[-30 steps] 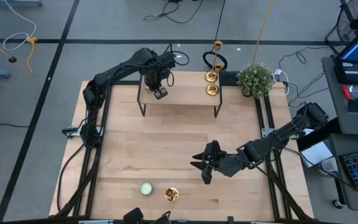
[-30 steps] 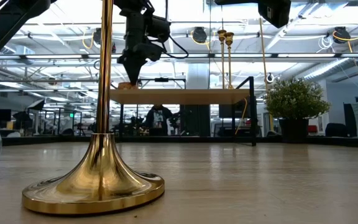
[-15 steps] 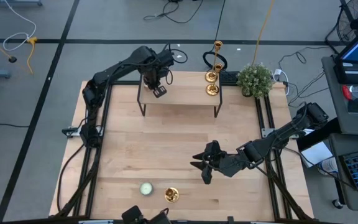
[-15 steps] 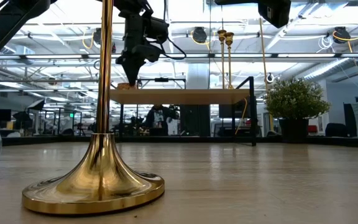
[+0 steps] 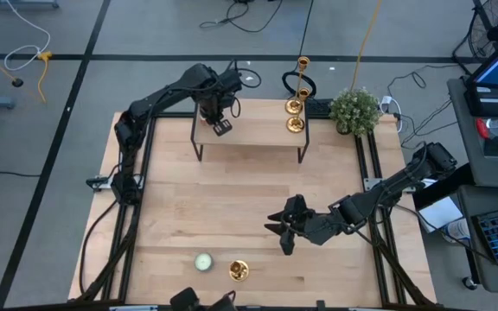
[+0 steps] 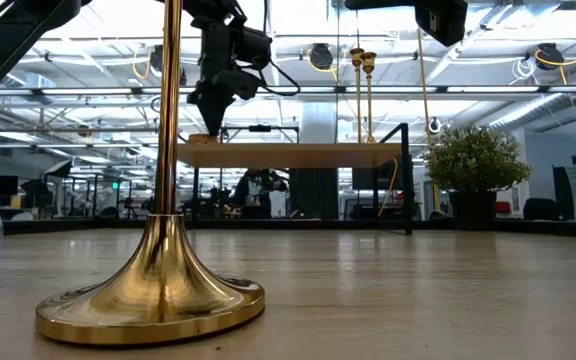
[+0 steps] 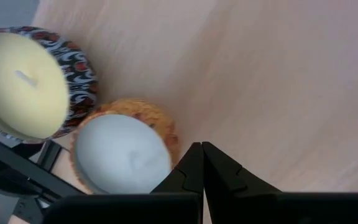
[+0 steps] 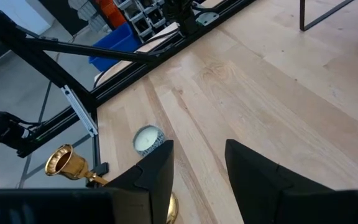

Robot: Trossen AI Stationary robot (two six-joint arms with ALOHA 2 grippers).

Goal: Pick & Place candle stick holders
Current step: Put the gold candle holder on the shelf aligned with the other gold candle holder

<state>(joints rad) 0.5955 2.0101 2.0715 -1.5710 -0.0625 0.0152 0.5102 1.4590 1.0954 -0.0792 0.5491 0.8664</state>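
At the upper left of the overhead picture, the left gripper (image 5: pixel 222 127) hangs over the small raised shelf (image 5: pixel 258 138), fingers pressed together on nothing, just above two candles (image 7: pixel 120 155) there. Further right on that shelf stand two candlesticks (image 5: pixel 295 111), already placed by the look of it. Lower centre, the third candlestick (image 5: pixel 238 270) stands near the table's front edge beside a pale candle (image 5: pixel 202 262). To the right of centre, the right gripper (image 5: pixel 287 226) hovers with fingers apart, holding nothing. I'd judge the step is handling the candles on the shelf: the left gripper must open and drop towards them.
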